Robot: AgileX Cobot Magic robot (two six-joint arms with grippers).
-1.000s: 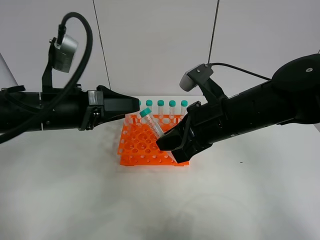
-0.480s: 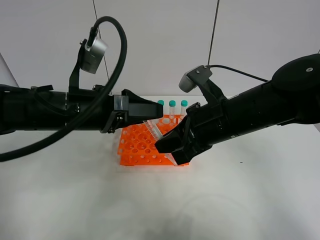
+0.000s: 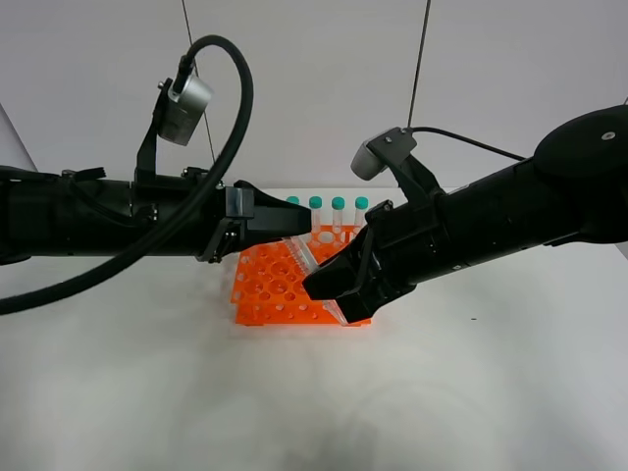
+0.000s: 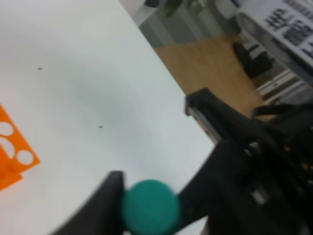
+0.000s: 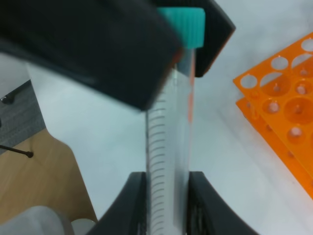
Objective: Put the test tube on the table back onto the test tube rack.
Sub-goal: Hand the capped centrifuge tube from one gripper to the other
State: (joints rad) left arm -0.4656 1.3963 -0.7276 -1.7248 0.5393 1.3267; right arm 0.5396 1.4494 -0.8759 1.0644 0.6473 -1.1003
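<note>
So the slim clear plastic test tube with the teal screw cap isn't on the table or in the rack. It's up in the air, tilted, over the near right part of the bright orange two-tier plastic rack with the grid of round holes.

Both arms are on it. The right gripper has its two dark fingers squeezed in on the lower part of the tube, and the graduation marks run up the plastic between them. From the high camera the pointed tip sticks out below that gripper, but I can't tell how close it is to any hole.

The left gripper comes in from the other side at the cap end. In its own wrist view the teal cap sits right between its two black fingers, touching both as far as I can see, so it looks pinched shut on the cap. That view is pretty blurry though.

Along the back row of the rack, four more teal-capped tubes stand upright. Everything sits on the big plain white table, and the rack lies flat on it between the two arms.
</note>
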